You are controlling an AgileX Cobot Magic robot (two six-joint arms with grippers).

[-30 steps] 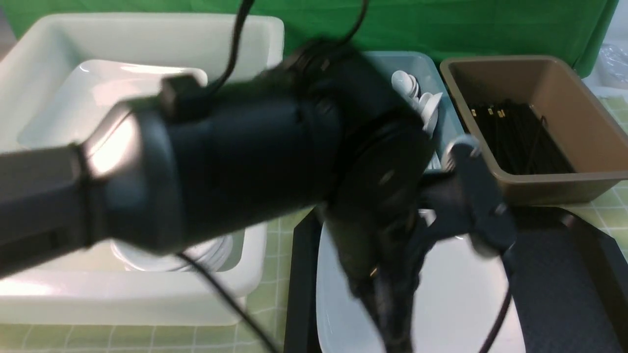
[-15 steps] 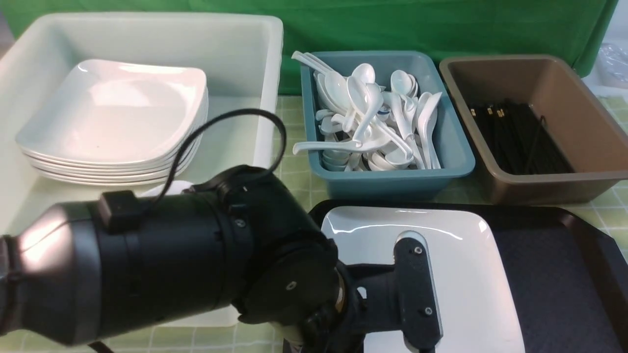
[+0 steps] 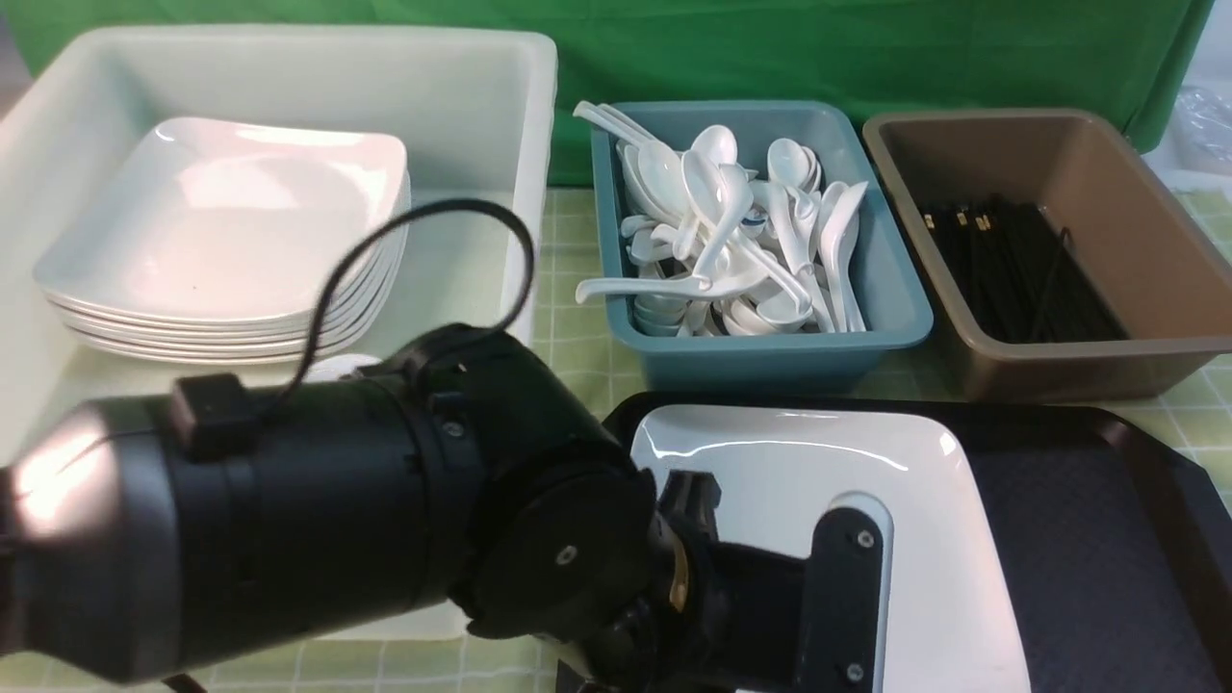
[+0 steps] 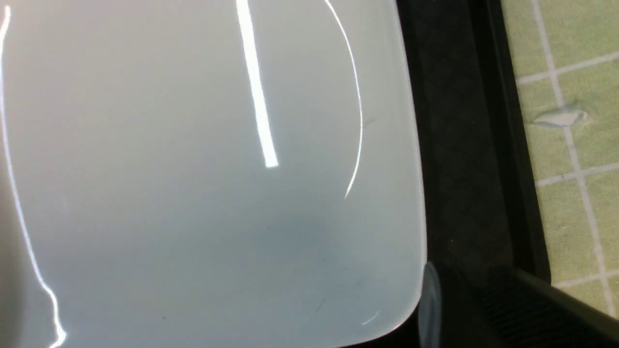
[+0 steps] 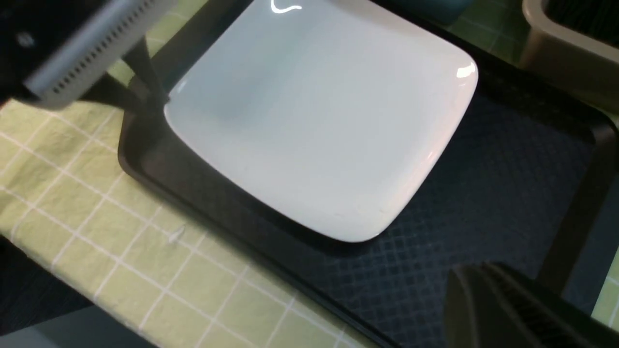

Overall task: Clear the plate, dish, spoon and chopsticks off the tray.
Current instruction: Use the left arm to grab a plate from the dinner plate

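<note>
Your left gripper (image 5: pixel 145 92) sits at the corner of the plate (image 3: pixel 924 539) nearest the tray's (image 3: pixel 1107 558) near-left corner, its jaw spread hidden from you, while your right gripper (image 5: pixel 503 304) is pressed together.

Left arm (image 3: pixel 289 520) has dropped low over the plate (image 3: pixel 789 452).

left arm (image 3: pixel 337 539) hides plate (image 3: pixel 934 558) near corner, tray (image 3: pixel 1107 577) edge.

A staged lab dish-sorting setup: a plain green backdrop cloth (image 3: pixel 866 48) hangs behind a counter (image 3: pixel 568 327) covered in green checked cloth. Sorting tubs line up on it: a white tub (image 3: pixel 520 115) of stacked plates (image 3: pixel 221 221) at ten o'clock, soup spoons (image 3: pixel 722 231) at twelve, chopsticks (image 3: pixel 1020 269) at two.
</note>
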